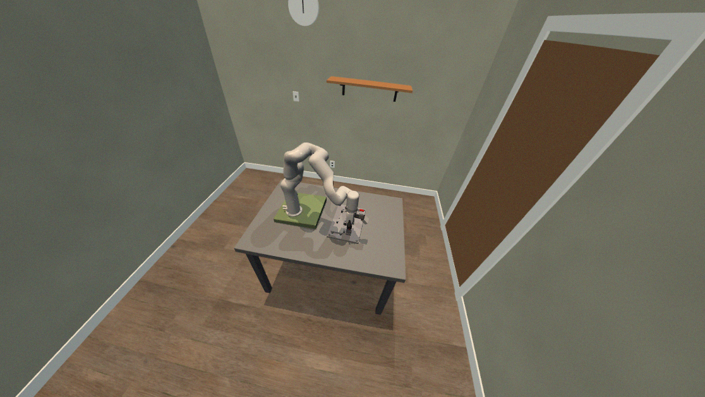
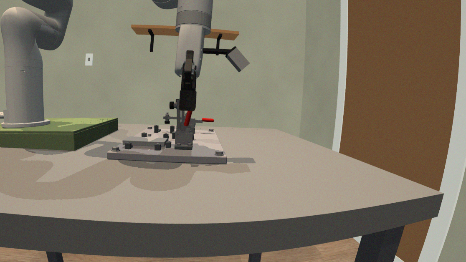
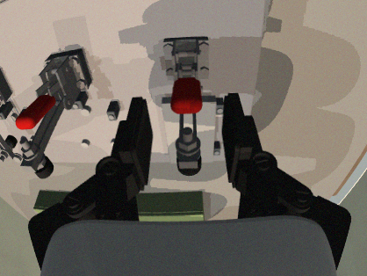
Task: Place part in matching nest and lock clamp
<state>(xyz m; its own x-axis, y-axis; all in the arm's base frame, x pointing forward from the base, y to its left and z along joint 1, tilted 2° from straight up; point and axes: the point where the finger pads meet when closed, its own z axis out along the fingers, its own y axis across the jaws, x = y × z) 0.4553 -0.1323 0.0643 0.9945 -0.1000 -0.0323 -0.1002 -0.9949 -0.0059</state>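
The part [image 2: 143, 140] [image 3: 205, 125], a flat grey plate, lies in the near nest of the fixture [image 2: 201, 159]. It looks flat, beside the dark side blocks [image 2: 157, 147] and near the stop block [image 2: 168, 144]; small gaps cannot be judged and the rest pads are hidden. That nest's clamp stands open, its bar [image 2: 178, 112] upright and its red handle [image 2: 188, 118] [image 3: 186, 97] steeply raised. My gripper [image 1: 349, 225] [image 2: 188, 104] [image 3: 186, 113] is open with nothing held. Its fingers stand on either side of the red handle, with a gap on both sides in the wrist view.
The middle clamp's red handle [image 3: 35, 112] and raised bar [image 3: 47, 127] stand left of the fingers in the wrist view. The farthest clamp's red handle [image 2: 207, 120] lies level. The green base block [image 2: 39, 138] [image 3: 171, 206] under the arm stands on the fixture's nest side.
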